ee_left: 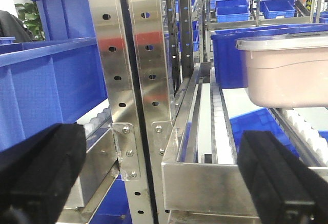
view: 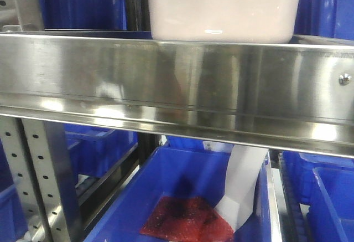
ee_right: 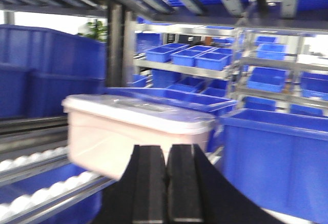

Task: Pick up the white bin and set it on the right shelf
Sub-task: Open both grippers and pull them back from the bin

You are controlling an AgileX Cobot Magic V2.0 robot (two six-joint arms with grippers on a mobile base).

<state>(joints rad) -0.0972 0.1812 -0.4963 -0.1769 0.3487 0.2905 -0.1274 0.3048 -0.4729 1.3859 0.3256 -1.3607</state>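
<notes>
The white bin (view: 224,9) is up on the right shelf (view: 166,81), sitting just behind that big shiny front rail, lid on. Neither arm has hold of it. The left end effector (ee_left: 161,178) is wide open, with its black fingers (ee_left: 41,172) spread far apart and nothing between them. The bin is off to its upper right, not touching. The right end effector (ee_right: 166,183) is closed, pads pressed together on nothing, with the bin just beyond it. That view is blurry, so I can't tell how close.

Stuff around the bin:
- Two perforated uprights (ee_left: 128,80) stand to the left of it, with a big blue crate (ee_left: 46,90) on their far side.
- White rollers (ee_left: 307,126) run under the bin.
- More blue crates (ee_right: 277,152) crowd beside and behind it.
- Straight below the bin, under the rail, there's an open blue crate (view: 182,164) holding a red packet (view: 185,217) and a white bag (view: 240,192) leaning on its wall.
- One screw head (view: 344,78) shows on the rail, below and right of the bin.
</notes>
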